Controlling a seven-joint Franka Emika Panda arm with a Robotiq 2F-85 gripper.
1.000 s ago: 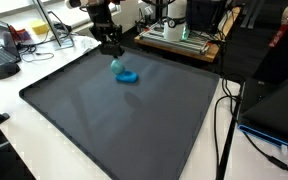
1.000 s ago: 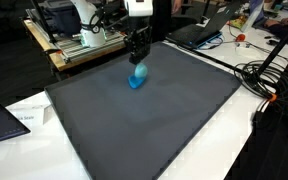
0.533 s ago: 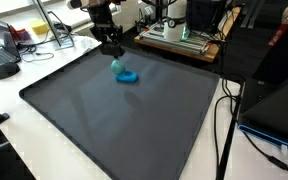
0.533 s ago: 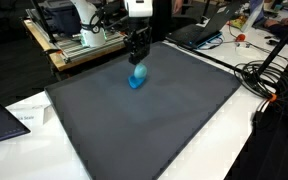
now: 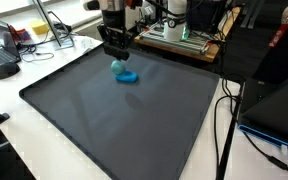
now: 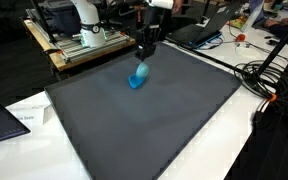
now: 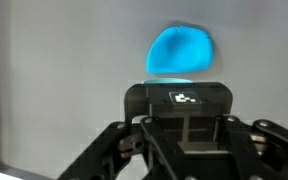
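Jaws now edgeward of blob (image 6: 137, 78), prob. holding teal ball

Both exterior views look down slantwise from different sides, at middling distance, onto the dark mat (image 5: 114, 125) and the blue lump (image 6: 138, 78), which the wrist view sees close from above.

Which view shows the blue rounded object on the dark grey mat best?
The wrist view: the blue rounded object appears large and whole. In both exterior views the object is tiny and partly hidden by the teal ball.
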